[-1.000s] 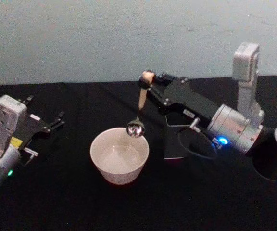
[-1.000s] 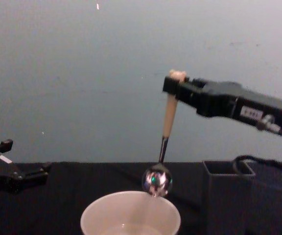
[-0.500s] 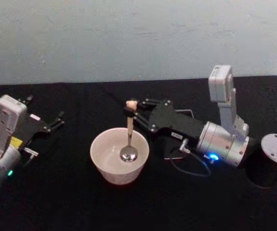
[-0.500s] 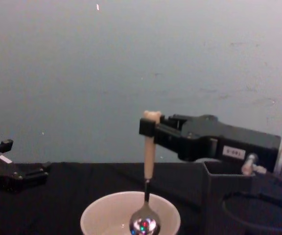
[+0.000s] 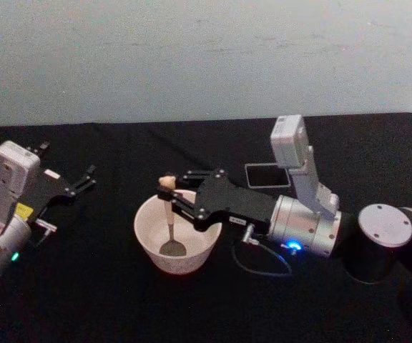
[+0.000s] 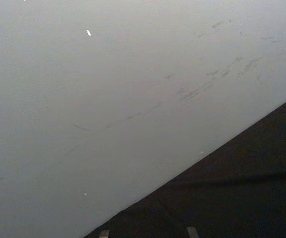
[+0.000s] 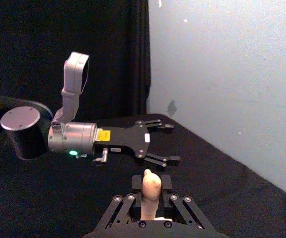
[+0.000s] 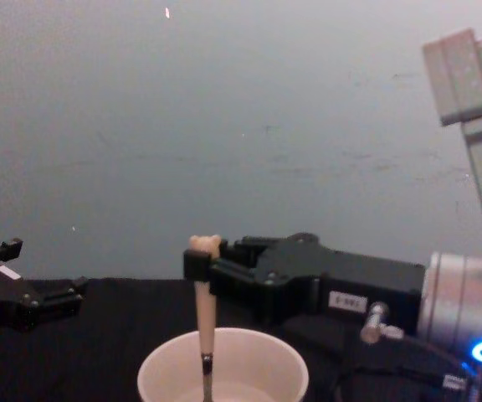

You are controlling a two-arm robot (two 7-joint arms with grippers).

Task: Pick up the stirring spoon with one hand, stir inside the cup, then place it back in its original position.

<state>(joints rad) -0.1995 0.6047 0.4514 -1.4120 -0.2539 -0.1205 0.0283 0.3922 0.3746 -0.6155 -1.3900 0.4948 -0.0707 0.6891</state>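
I count one table (image 5: 120,307), black-draped. One right gripper (image 5: 169,193), above the cup (image 5: 184,263), fingers pinching the stirring spoon (image 5: 168,223) just below its bear head. One left gripper (image 5: 68,158), parked far left, fingers spread. The cup, cream-white, stands mid-table. The stirring spoon hangs near upright, bowl down inside the cup.

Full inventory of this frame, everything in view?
spoon: 1, beige handle, metal bowl; upright in the cup
cup: 1, cream-white; table centre
holder box: 1, dark grey; behind the right arm
table: 1, black
wall: 1, pale grey-blue; behind the table
right gripper: 1, black; over the cup, shut on the spoon's handle
left gripper: 1, black; parked at the table's left, open
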